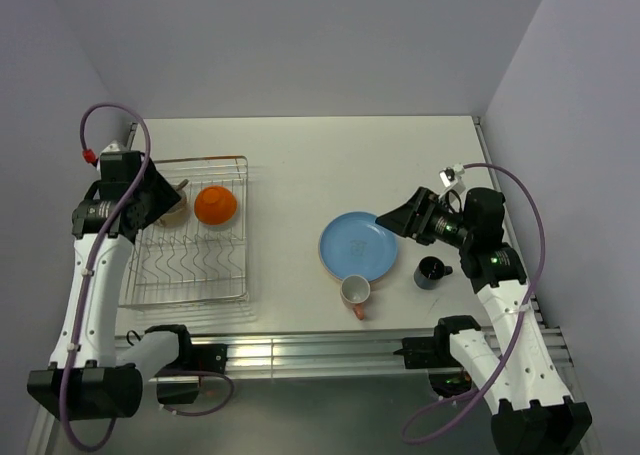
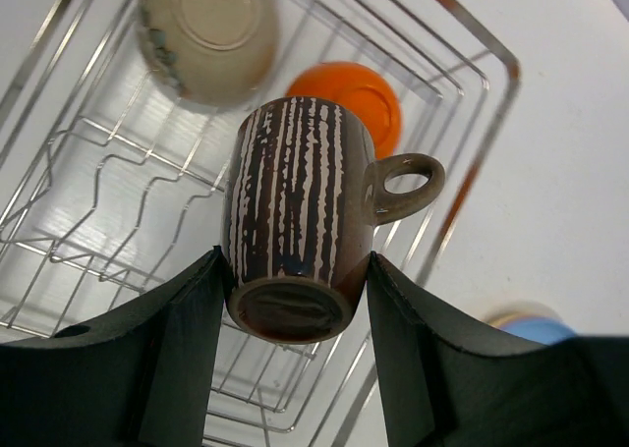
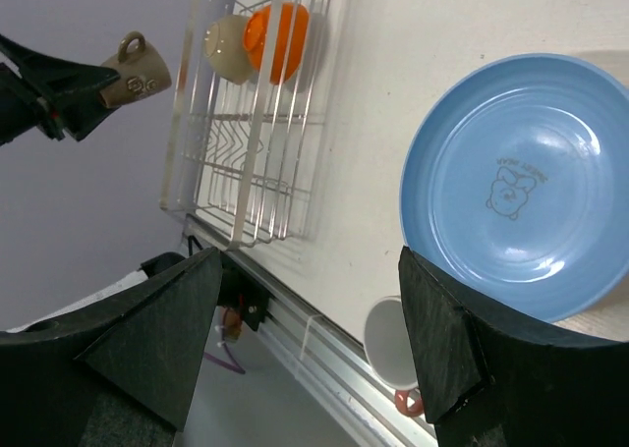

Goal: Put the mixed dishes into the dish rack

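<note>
Rack (image 1: 190, 298) holds two bowls (image 1: 215, 204); one plate (image 1: 358, 243), two mugs (image 1: 433, 272), one held mug (image 2: 295, 221).

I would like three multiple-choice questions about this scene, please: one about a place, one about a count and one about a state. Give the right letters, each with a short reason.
1. Where is the blue plate?
A) in the rack
B) on top of a bowl
C) on the table

2. How many bowls are in the rack?
A) two
B) none
C) four

3. What is the state of the left gripper?
A) open and empty
B) shut on the brown mug
C) shut on a plate

Answers:
1 C: it lies flat on the table, right of the rack.
2 A: a cream bowl and an orange bowl sit inside.
3 B: the mug is clamped in it.
</note>
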